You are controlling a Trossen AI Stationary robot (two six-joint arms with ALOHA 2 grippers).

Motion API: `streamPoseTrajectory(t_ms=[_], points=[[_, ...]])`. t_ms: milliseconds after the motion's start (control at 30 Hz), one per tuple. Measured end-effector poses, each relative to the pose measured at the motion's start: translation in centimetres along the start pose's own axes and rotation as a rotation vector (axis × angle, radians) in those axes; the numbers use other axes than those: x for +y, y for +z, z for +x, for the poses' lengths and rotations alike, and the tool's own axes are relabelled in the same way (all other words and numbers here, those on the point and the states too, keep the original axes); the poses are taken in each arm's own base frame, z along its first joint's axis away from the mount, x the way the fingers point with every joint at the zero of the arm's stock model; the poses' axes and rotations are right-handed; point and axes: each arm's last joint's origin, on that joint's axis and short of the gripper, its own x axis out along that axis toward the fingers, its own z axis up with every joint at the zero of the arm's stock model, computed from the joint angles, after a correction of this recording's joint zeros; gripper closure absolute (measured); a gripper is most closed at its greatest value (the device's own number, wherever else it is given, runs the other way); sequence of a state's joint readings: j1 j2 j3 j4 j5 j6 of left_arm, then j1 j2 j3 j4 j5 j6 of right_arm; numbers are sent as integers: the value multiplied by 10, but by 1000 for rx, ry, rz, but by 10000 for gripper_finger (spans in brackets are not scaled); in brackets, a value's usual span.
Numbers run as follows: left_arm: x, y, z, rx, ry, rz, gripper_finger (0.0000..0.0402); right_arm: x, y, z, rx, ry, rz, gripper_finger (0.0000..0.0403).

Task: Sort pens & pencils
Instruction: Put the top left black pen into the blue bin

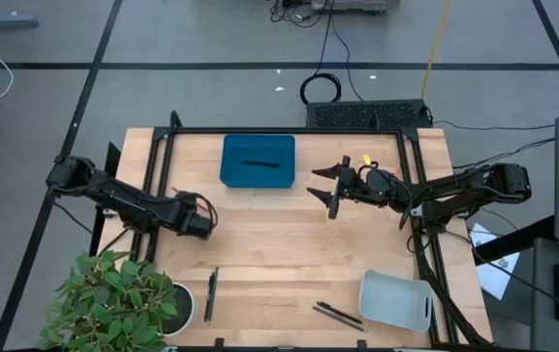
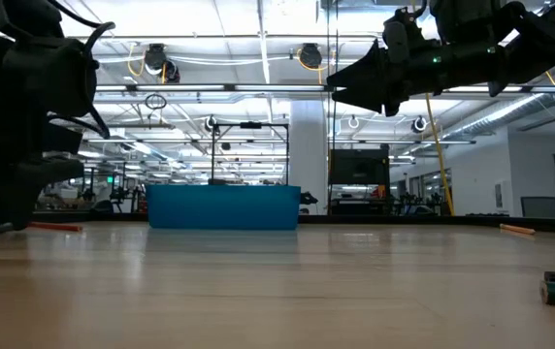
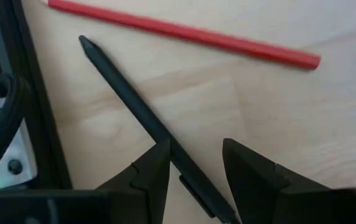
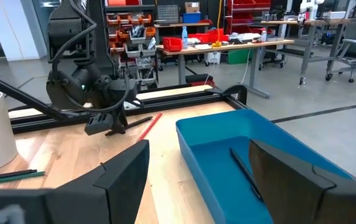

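Black and slim, with a pointed tip, a pen lies flat on the pale wooden desk, running between the parted fingers of the left pincer, not gripped. Just beyond its tip lies a red pencil. The right pincer hangs wide open, beside a blue tray holding another black pen.

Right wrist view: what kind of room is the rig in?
Likely a robotics lab or workshop: shelving with red bins, a cluttered workbench and a bare concrete floor beyond the wooden table.
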State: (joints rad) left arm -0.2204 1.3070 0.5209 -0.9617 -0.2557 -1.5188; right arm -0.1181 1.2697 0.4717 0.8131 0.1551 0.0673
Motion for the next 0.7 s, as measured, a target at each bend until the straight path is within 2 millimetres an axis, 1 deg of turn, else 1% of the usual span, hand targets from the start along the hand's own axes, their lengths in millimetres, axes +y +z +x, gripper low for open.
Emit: streamPoseTrajectory(t_ms=[133, 333, 500, 600, 700], points=[[-1, -4, 1, 6, 11, 21, 248, 0, 0, 0, 3, 0, 0, 140], [-2, -4, 1, -24, -3, 10, 247, 0, 0, 0, 3, 0, 0, 140], [-13, -2, 1, -89, -109, 80, 248, 0, 0, 0, 3, -1, 0, 140], [-23, -1, -1, -121, -203, 111, 248, 0, 0, 0, 3, 0, 0, 140], [-26, 0, -5, -132, -244, 132, 248, 0, 0, 0, 3, 0, -1, 140]])
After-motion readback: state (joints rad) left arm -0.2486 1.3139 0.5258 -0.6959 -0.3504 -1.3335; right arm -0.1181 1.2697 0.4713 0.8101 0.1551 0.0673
